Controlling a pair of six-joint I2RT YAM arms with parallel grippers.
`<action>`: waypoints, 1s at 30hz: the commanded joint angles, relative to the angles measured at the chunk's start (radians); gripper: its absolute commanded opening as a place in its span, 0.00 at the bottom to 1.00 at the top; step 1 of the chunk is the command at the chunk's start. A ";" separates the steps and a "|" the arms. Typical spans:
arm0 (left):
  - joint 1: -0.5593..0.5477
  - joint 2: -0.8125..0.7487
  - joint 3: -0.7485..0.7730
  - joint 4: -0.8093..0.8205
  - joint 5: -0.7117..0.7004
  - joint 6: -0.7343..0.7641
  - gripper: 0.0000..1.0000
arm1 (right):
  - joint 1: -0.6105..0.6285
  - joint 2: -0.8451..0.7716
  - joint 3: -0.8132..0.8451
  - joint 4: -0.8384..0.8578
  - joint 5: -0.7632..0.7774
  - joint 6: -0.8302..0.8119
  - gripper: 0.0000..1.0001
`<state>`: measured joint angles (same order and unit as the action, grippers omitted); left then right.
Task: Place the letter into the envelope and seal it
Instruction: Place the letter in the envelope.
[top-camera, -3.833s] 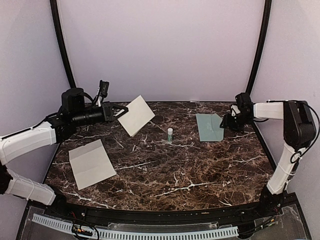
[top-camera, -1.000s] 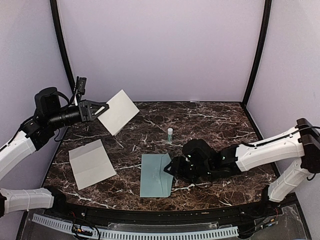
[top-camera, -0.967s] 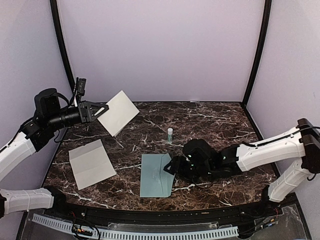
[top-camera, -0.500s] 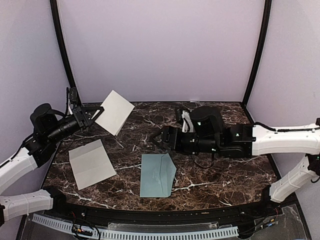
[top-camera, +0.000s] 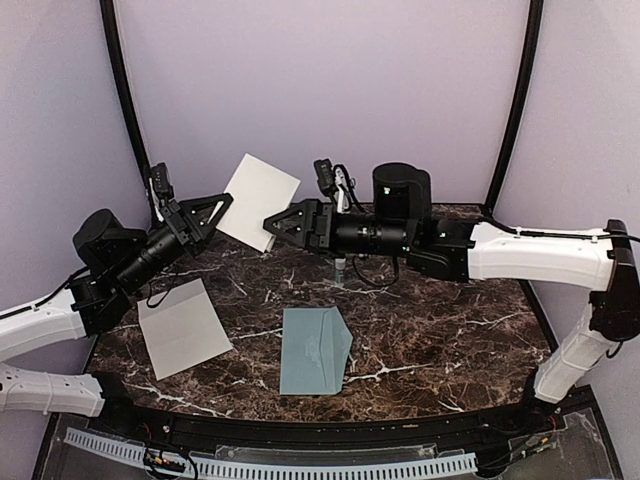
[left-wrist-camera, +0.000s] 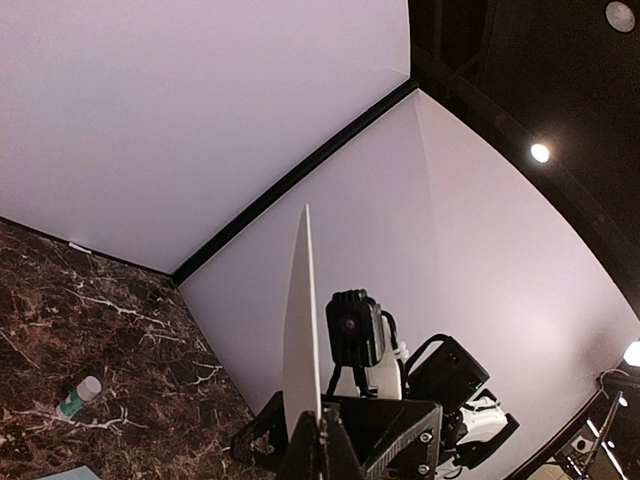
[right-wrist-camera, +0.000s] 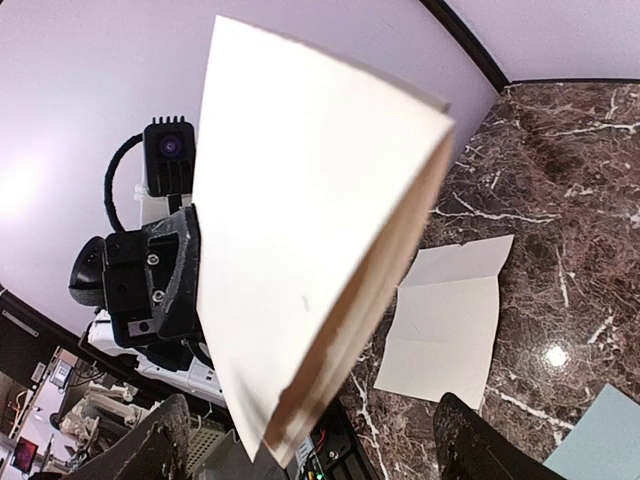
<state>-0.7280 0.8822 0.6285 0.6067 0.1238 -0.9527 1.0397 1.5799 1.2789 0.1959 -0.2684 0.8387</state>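
Left gripper (top-camera: 222, 202) pinched on the folded letter (top-camera: 260, 188), held aloft over the far left of the marble table (top-camera: 450, 320), right gripper (top-camera: 270, 225) spread wide about the letter's lower edge, envelope (top-camera: 315, 350) flat near the front centre, loose sheet (top-camera: 182, 326) at left

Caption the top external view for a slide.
Left gripper holds the folded letter aloft, open right gripper at its edge, envelope below.

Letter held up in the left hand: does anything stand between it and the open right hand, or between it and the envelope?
Nothing visible does. The letter, pinched in the left hand, hangs just ahead of the open right hand. The envelope lies uncovered below; the glue stick stands beyond it.
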 joint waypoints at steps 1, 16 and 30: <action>-0.033 0.033 0.051 0.113 -0.030 -0.011 0.00 | 0.003 0.004 0.019 0.145 -0.075 -0.010 0.79; -0.040 0.058 0.054 0.166 -0.003 -0.051 0.00 | 0.002 0.044 0.056 0.202 -0.079 -0.006 0.64; -0.043 0.043 0.021 0.163 -0.001 -0.086 0.00 | -0.009 0.051 0.070 0.289 -0.077 0.009 0.20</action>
<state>-0.7670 0.9451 0.6556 0.7433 0.1150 -1.0248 1.0378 1.6520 1.3296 0.4259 -0.3611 0.8608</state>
